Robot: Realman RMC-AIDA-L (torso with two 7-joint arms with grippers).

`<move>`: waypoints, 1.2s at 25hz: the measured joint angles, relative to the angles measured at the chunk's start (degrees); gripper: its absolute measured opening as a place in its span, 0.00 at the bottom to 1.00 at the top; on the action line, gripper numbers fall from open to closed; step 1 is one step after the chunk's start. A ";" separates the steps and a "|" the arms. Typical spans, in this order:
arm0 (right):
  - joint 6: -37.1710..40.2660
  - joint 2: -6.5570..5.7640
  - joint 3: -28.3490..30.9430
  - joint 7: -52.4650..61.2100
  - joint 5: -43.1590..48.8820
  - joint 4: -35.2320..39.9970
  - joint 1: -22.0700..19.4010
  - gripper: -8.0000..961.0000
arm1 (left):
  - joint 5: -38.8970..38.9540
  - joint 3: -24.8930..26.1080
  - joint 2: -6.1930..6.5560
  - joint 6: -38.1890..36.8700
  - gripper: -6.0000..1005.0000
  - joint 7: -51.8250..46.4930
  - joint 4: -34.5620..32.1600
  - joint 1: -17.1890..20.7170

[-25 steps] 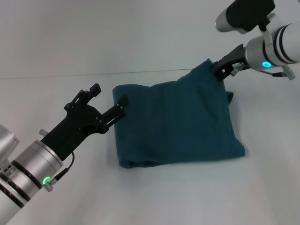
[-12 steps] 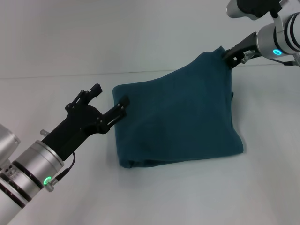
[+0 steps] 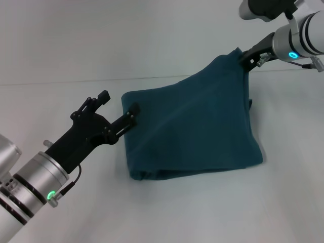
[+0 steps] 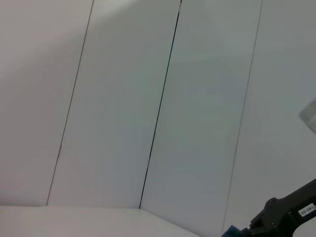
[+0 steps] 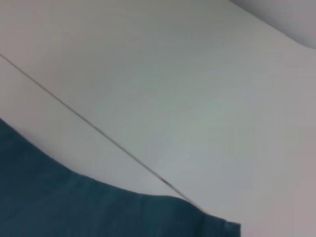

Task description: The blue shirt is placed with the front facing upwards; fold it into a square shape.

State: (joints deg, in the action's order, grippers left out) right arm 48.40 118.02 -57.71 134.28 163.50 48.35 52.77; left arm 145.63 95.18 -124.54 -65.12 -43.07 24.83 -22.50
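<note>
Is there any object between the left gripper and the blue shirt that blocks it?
No, nothing visible does. In the head view the left gripper is open at the left edge of the blue shirt, one fingertip well above the cloth. The right gripper holds the far right corner lifted above the white table.

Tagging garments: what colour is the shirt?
Plain dark teal-blue shirt, no print showing; clearest in the head view.

A small white label [image 4: 306, 211] on black hardware has unreadable print.
</note>
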 joint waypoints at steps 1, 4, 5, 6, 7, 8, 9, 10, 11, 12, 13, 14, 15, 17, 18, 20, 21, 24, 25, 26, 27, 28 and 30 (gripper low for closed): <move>-1.43 -0.14 0.08 0.40 1.04 -1.87 0.80 0.02 | 0.00 0.00 0.00 -0.01 0.88 0.01 -0.09 0.00; -2.63 -0.51 0.13 0.44 1.26 -4.19 1.65 0.02 | 0.00 0.00 0.00 0.00 0.88 0.02 -0.22 0.00; -3.26 -0.63 0.14 0.44 1.26 -5.05 1.97 0.02 | 0.00 0.00 0.00 0.00 0.88 0.02 -0.32 0.00; -3.94 -0.76 0.13 0.43 1.27 -6.40 2.37 0.02 | 0.00 0.00 0.00 -0.01 0.88 0.03 -0.42 0.00; -4.87 -0.85 0.07 0.39 1.28 -7.55 2.69 0.02 | 0.00 0.00 0.00 -0.01 0.88 0.03 -0.53 0.00; -5.82 -0.90 -0.11 0.27 1.30 -8.83 2.99 0.02 | 0.00 0.00 0.00 -0.01 0.88 0.04 -0.63 0.00; -6.44 -0.92 -0.21 0.15 1.31 -9.54 3.15 0.02 | 0.00 0.00 0.00 -0.01 0.88 0.04 -0.73 0.00; -7.15 -0.92 -0.36 0.05 1.34 -10.46 3.35 0.02 | 0.00 0.00 0.00 -0.01 0.88 0.04 -0.77 0.00; -7.94 -0.93 -0.46 -0.04 1.36 -11.24 3.58 0.02 | 0.00 0.00 0.00 -0.01 0.88 0.05 -0.81 0.00; -8.52 -0.93 -0.51 -0.08 1.38 -12.01 3.79 0.02 | 0.00 0.00 0.00 -0.01 0.88 0.06 -0.90 0.00; -9.28 -0.94 -0.55 -0.11 1.42 -12.88 4.03 0.02 | 0.00 0.00 0.00 -0.01 0.88 0.06 -0.95 0.00; -10.08 -0.94 -0.57 -0.13 1.49 -13.68 4.23 0.02 | 0.00 0.00 0.00 0.00 0.88 0.07 -0.98 0.00; -11.09 -0.93 -0.60 -0.13 1.77 -14.54 4.38 0.02 | 0.00 0.00 0.00 -0.01 0.88 0.09 -1.00 0.00; -13.23 -0.68 -0.65 0.04 2.85 -15.92 4.51 0.02 | 0.00 -0.01 0.00 0.00 0.88 0.14 -1.05 0.00; -14.39 -0.40 -0.77 0.04 3.52 -16.56 4.50 0.02 | 0.01 -0.04 0.00 0.00 0.88 0.15 -1.16 0.00; -16.52 0.23 -1.51 -0.04 4.32 -17.35 4.25 0.02 | 0.01 -0.07 0.01 0.00 0.88 0.17 -1.43 -0.03; -17.26 0.49 -2.07 -0.06 4.37 -17.46 3.98 0.02 | 0.01 -0.08 0.03 0.00 0.88 0.17 -1.49 -0.05; -18.86 1.10 -3.16 0.11 4.40 -17.21 3.04 0.08 | 0.01 -0.09 0.09 0.00 0.88 0.23 -1.57 -0.09; -19.16 1.20 -3.16 0.14 4.40 -16.83 2.76 0.11 | 0.01 -0.09 0.09 0.00 0.88 0.24 -1.57 -0.12; -19.31 1.27 -3.16 0.15 4.40 -16.41 2.47 0.13 | 0.01 -0.09 0.09 0.00 0.88 0.25 -1.57 -0.16; -19.48 1.29 -3.16 0.15 4.40 -15.94 2.19 0.16 | 0.01 -0.09 0.08 0.00 0.88 0.25 -1.57 -0.21; -19.54 1.30 -3.08 0.16 4.39 -15.32 1.85 0.19 | 0.01 -0.09 0.09 0.00 0.88 0.26 -1.57 -0.25; -19.52 1.36 -2.83 0.68 4.38 -13.66 1.13 0.29 | 0.01 -0.09 0.09 0.00 0.88 0.26 -1.46 -0.27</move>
State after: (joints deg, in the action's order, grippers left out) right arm 28.88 119.38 -60.55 134.96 167.87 34.68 53.90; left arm 145.63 95.09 -124.45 -65.12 -42.80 23.38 -22.77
